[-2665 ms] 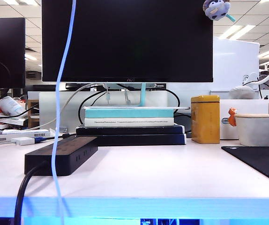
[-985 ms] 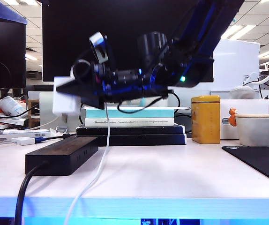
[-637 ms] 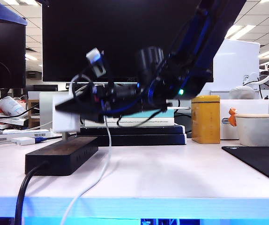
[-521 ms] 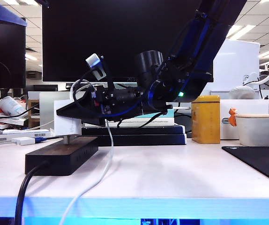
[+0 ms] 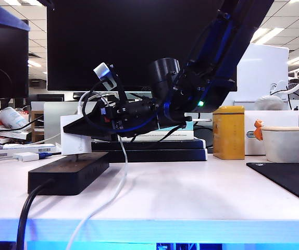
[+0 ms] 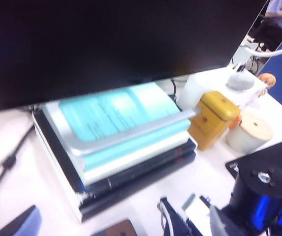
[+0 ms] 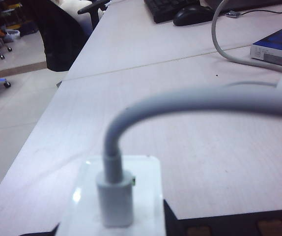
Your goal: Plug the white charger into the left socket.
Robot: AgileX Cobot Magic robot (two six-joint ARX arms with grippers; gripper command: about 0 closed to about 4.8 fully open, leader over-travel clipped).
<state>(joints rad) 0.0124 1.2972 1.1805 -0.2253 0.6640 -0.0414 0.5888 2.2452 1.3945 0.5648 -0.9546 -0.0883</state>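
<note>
- The right gripper (image 5: 82,127) reaches across to about 9 o'clock of the exterior view, its jaws partly closed on the white charger (image 5: 75,134), which stands upright with its base just above the top face of the power strip (image 5: 69,172).
- Only a short bit of the prongs shows between charger and strip, so I judge them at least partly inside the left socket (image 5: 72,156); the socket itself is hidden under the charger, and the plug is not fully seated.
- Risk: letting go too soon. A half-seated plug could tip or be tugged out by the cable (image 5: 115,182), which hangs off toward 6 o'clock.
- Risk: pressing at a slant. That could bend the prongs or shove the strip along the table (image 5: 201,192), since nothing holds it down.
- The left gripper is partly in sight at the top left of the exterior view; its wrist camera looks at books (image 6: 121,132) under the monitor (image 6: 106,39), so its jaws appear spread wide and idle, offering no brace.
</note>
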